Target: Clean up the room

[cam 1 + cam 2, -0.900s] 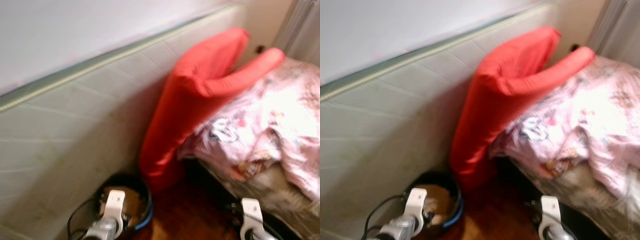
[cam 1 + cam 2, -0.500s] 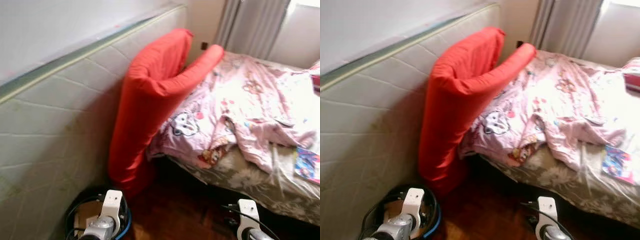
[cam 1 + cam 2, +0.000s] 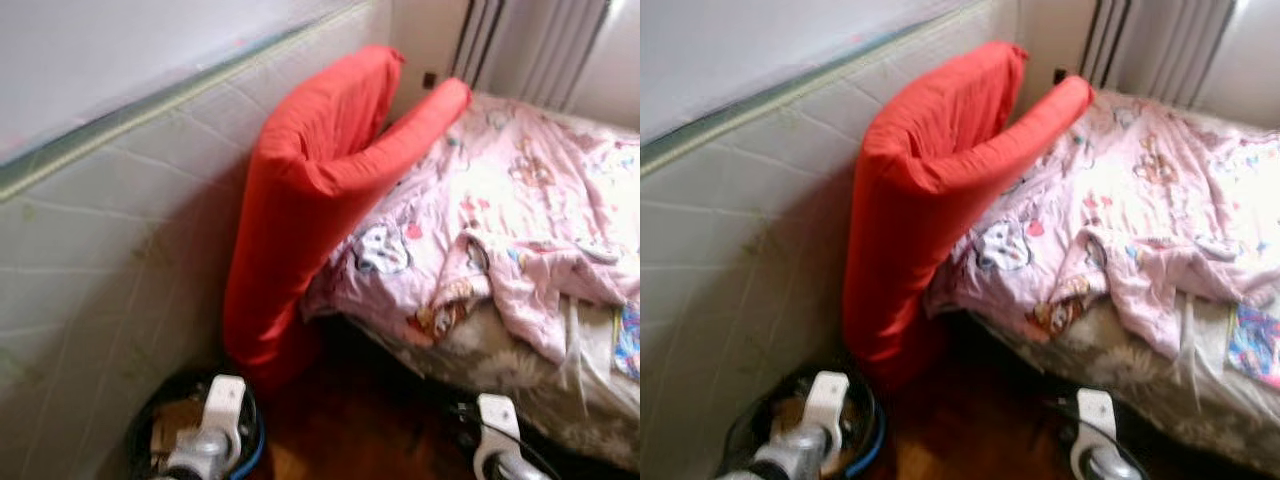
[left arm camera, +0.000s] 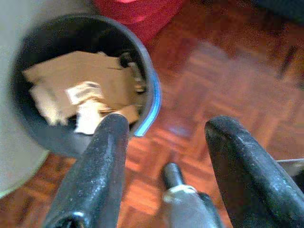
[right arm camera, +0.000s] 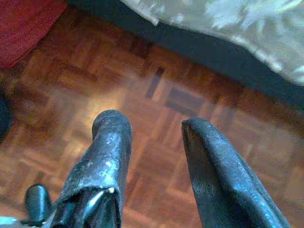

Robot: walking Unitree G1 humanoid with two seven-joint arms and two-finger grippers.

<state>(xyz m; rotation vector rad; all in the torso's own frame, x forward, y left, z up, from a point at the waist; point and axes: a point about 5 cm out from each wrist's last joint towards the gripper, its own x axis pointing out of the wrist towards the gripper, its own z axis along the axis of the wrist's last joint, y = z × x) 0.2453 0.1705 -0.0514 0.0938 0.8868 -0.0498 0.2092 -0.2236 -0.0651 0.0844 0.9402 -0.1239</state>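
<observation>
The left pincer (image 4: 164,142) hangs with fingers spread and empty just beside the black waste bin (image 4: 28,128), which stands on the parquet floor (image 4: 228,71) against the upright mattress (image 3: 110,260). The right pincer (image 5: 152,156), also spread and empty, hovers over bare floor beside the bed (image 3: 520,370). The rumpled pink quilt (image 3: 500,220) and folded red mat (image 3: 320,190) lie ahead, the quilt nearer the right arm.

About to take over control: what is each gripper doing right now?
Left gripper: open, empty, beside the black waste bin.
Right gripper: open, empty, over the wooden parquet floor.
</observation>
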